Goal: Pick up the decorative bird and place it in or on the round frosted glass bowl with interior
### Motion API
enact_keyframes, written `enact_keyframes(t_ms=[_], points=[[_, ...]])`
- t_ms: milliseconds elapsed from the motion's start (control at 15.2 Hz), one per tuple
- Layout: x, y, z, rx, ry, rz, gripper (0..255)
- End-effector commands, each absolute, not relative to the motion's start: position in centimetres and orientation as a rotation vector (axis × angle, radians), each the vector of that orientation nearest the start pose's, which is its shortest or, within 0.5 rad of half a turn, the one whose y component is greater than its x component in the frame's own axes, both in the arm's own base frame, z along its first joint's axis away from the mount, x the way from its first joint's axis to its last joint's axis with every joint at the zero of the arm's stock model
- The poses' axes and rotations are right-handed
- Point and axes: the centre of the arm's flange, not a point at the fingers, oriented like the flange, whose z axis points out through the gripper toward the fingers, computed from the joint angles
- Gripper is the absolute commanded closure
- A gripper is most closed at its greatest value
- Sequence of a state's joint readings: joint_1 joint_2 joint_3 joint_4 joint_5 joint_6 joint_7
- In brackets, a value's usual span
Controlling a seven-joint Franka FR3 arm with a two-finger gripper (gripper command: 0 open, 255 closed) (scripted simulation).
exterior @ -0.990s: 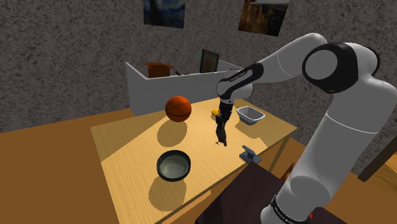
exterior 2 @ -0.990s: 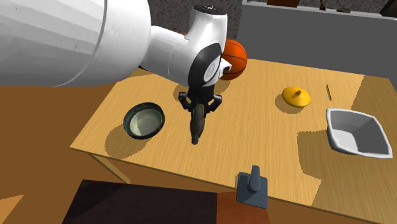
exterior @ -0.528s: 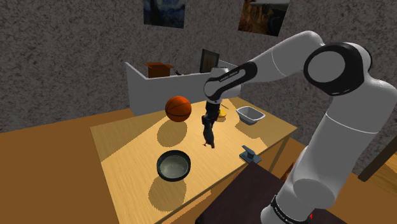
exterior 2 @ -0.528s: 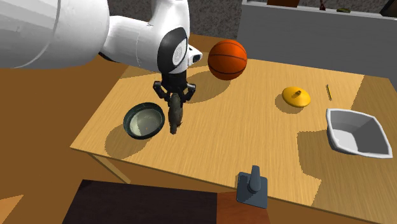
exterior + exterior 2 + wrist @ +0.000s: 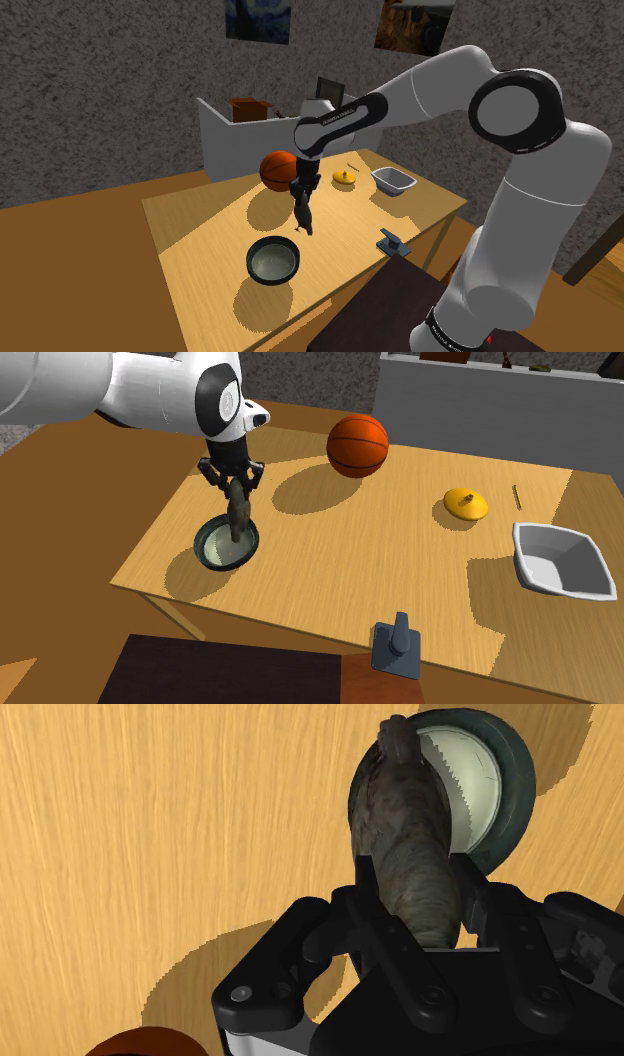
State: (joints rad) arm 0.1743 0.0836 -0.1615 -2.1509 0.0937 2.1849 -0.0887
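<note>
Over the wooden table (image 5: 190,225) in the shoulder view, the black gripper (image 5: 299,190) pinches the top end of the dark bird figurine (image 5: 304,214). The bird hangs with its long axis pretty much vertical, free end pointing down at the tabletop. It's up in the air between the basketball (image 5: 280,170) and the dark-rimmed round bowl (image 5: 273,260), and from this angle it looks a bit short of the bowl. A small yellow object (image 5: 345,178) and a white tray (image 5: 393,181) sit further along the table.

The second exterior view has the same dangling pose, but here the bird's (image 5: 238,512) lower end overlaps the bowl's (image 5: 203,557) pale inside, so it reads as above the bowl, not beside it.

In the wrist view both fingers (image 5: 372,889) clamp the mottled grey-brown body from either side. The body runs straight out along them, its far tip lined up with the bowl's (image 5: 515,774) rim. Head or tail, can't tell.
</note>
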Motion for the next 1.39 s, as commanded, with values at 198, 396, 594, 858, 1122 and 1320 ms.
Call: enact_keyframes(t_ms=[198, 396, 594, 858, 1122, 1320], points=[[56.9, 7.2, 36.6, -3.076, -0.069, 0.070, 255], [57.8, 9.7, 36.4, -3.076, -0.069, 0.070, 255], [57.8, 9.7, 34.8, -3.076, -0.069, 0.070, 255], [57.8, 9.7, 32.7, -3.076, -0.069, 0.070, 255], [57.8, 9.7, 30.6, -3.076, -0.069, 0.070, 255], [57.8, 9.7, 29.0, -3.076, -0.069, 0.070, 255]])
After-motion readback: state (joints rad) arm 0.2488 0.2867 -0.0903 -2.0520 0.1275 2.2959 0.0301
